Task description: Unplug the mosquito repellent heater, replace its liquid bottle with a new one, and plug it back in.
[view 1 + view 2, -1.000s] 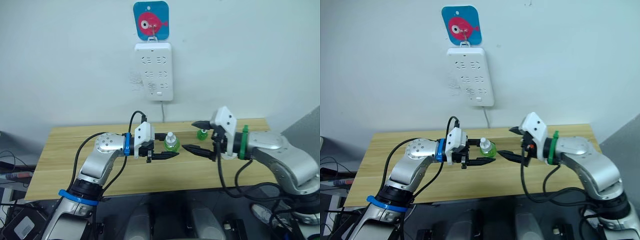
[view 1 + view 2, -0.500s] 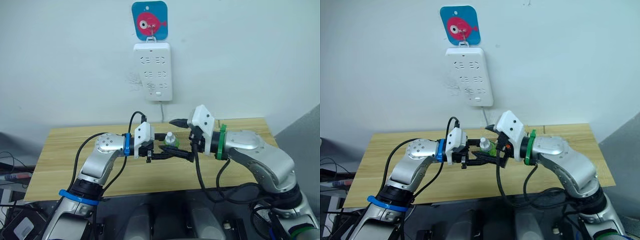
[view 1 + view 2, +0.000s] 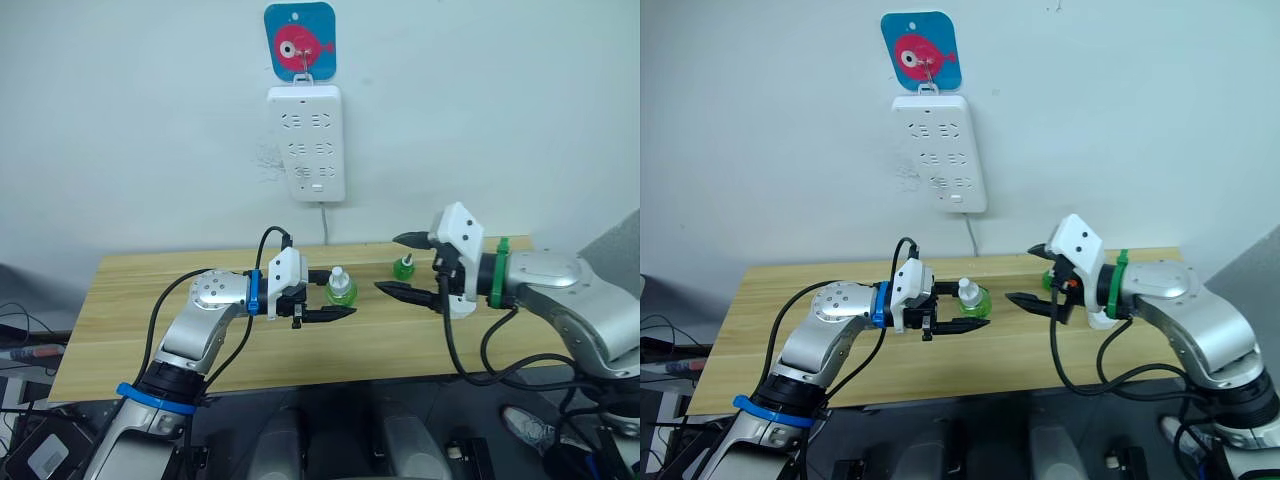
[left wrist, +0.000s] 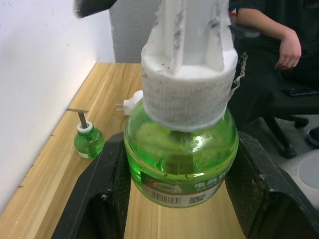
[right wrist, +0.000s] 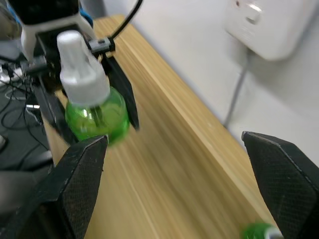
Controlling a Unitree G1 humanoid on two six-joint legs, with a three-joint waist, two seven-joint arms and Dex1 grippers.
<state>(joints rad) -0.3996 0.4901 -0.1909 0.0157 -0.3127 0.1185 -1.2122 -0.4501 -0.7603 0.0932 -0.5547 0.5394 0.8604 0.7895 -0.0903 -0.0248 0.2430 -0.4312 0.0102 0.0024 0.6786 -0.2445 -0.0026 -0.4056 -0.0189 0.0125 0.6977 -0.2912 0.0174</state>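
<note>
The new one (image 3: 341, 289), a pale green bottle with a white top, is held upright above the table, and my left gripper (image 3: 334, 300) is shut on its round body (image 4: 179, 159). My right gripper (image 3: 389, 263) hangs open a short way to its right, with nothing between its fingers (image 5: 82, 186). Its liquid bottle (image 3: 404, 267) stands on the table just behind the right gripper, small and green with a thin wick (image 4: 88, 141). The mosquito repellent heater (image 4: 133, 99) lies on the wood beyond it, white, its prongs pointing sideways.
A white power strip (image 3: 306, 143) hangs on the wall above the wooden table (image 3: 130, 300), under a blue fish hook (image 3: 300, 40), with its cable running down behind the table. A seated person (image 4: 279, 40) is off the table's right end.
Half a second ago my right gripper was at the bottle held by the left gripper; it has since drawn back to the right, open. The left gripper and its bottle have stayed put.
</note>
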